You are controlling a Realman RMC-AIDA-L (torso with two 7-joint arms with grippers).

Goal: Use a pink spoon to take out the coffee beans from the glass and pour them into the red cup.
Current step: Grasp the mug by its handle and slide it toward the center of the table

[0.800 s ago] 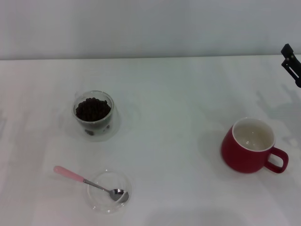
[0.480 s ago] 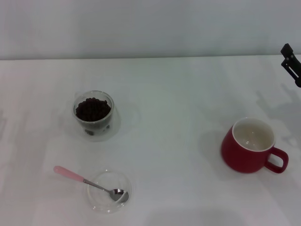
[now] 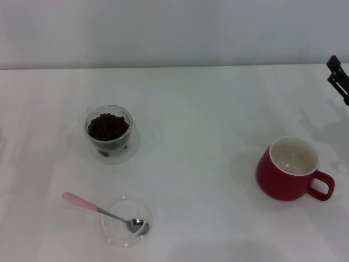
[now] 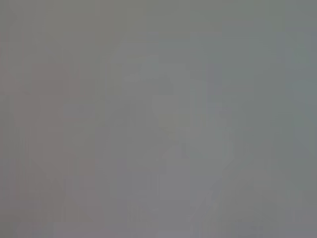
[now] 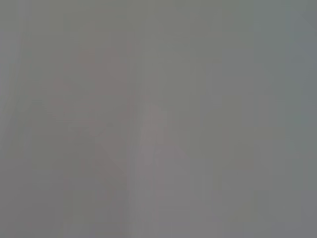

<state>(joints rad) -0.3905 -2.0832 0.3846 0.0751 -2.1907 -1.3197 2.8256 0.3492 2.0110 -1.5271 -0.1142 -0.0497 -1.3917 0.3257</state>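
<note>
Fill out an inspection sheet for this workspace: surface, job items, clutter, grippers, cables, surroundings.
Surface: white table, no spills seen.
Job's things: glass upright, heaped with coffee beans; pink spoon lies with its bowl in a shallow glass dish, handle out over the rim; red cup upright, holding no beans.
Clutter: nothing seen beyond the dish.
Grippers: right gripper only partly visible at the far right edge, away from everything; left gripper not in view.
Cables: nothing seen.
Surroundings: plain pale wall behind the table.
</note>
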